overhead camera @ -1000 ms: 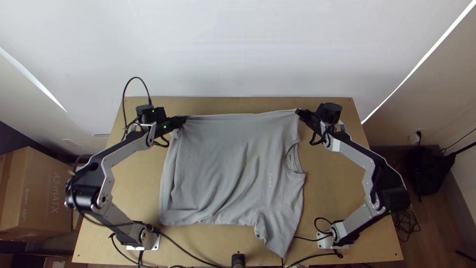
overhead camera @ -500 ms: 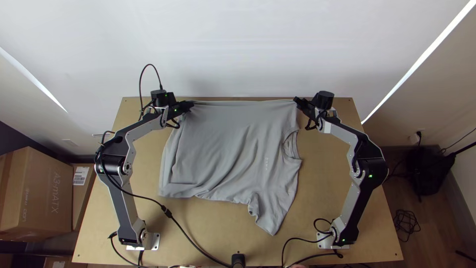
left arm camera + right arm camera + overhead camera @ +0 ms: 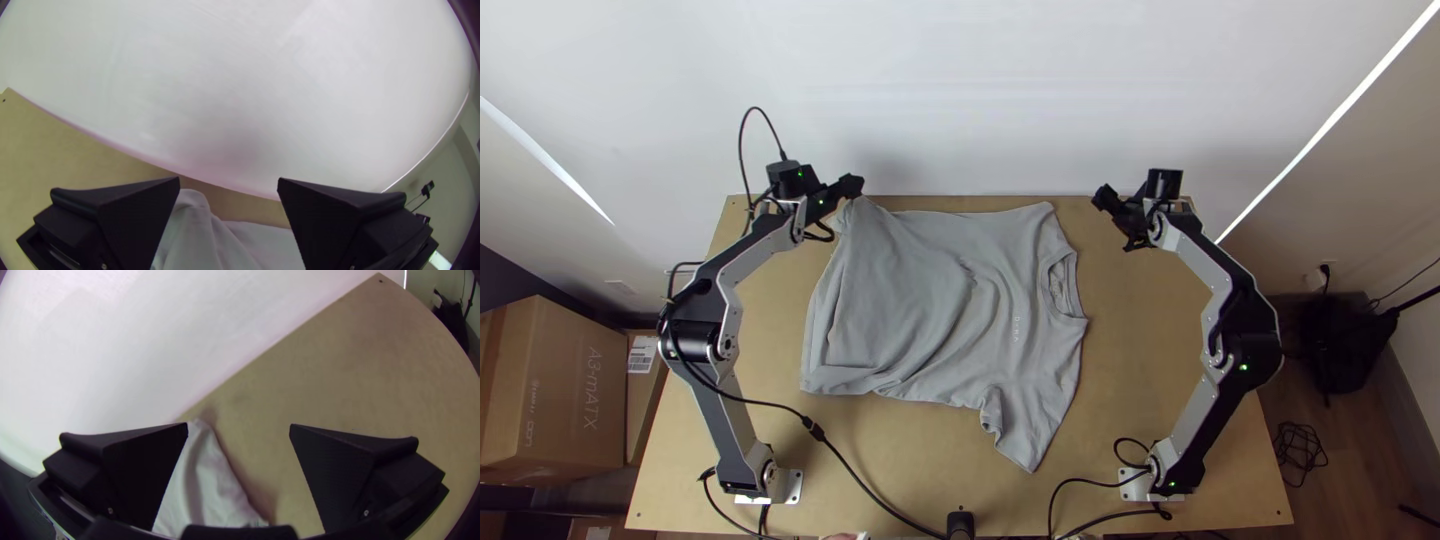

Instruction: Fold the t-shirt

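I have the t-shirt [image 3: 910, 300] laid out on the tabletop [image 3: 1145, 340], collar [image 3: 1076, 290] to the right; it looks roughly spread, with creases through the middle, so I judge the smoothing and the main folds remain to be done. My left gripper [image 3: 229, 178], by the far left corner, and right gripper [image 3: 239, 425], beyond the far right, both have fingers wide apart, holding nothing.

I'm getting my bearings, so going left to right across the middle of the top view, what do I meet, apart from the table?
Large box, second box, left arm, t-shirt, right arm, what looks like a black bag.
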Robot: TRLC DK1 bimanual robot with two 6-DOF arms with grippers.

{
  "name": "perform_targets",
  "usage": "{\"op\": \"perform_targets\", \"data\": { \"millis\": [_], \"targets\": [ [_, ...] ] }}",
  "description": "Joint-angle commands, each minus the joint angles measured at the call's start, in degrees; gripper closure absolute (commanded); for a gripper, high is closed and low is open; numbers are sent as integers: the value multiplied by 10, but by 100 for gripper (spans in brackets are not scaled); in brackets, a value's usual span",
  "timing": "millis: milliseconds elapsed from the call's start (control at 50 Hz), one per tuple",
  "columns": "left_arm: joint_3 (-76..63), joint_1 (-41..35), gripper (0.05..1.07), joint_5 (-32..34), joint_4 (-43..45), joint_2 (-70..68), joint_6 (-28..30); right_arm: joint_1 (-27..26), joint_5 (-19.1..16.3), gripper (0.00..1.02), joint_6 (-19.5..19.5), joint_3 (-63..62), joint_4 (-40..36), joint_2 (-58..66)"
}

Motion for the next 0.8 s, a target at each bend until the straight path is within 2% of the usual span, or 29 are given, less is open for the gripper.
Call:
{"op": "perform_targets", "data": {
  "millis": [0,60,160,220,380,500,620,720,780],
  "targets": [
    [14,18,11,1,-37,-67,-28,-10,-34,4,-11,29,-83,-90],
    [-1,26,11,4,-44,-98,-34,-24,-60,5,-10,21,-121,-125],
    [-37,41,11,11,-51,-156,-38,-42,-61,5,-9,8,-208,-184],
    [-57,51,11,16,-62,-190,-38,-48,-61,5,-12,-22,-233,-228],
    [-117,80,11,52,-88,-285,-38,-53,-61,16,-68,-126,-274,-358],
    [-156,99,11,75,-127,-361,-35,-48,-62,16,-110,-173,-368,-430],
    [-205,111,11,87,-159,-439,-23,-37,-64,16,-124,-218,-451,-479],
    [-239,120,11,94,-184,-496,-23,-23,-72,17,-133,-263,-490,-509],
    [-255,122,11,94,-194,-525,-23,-19,-82,26,-133,-289,-495,-526]
  ]
}}
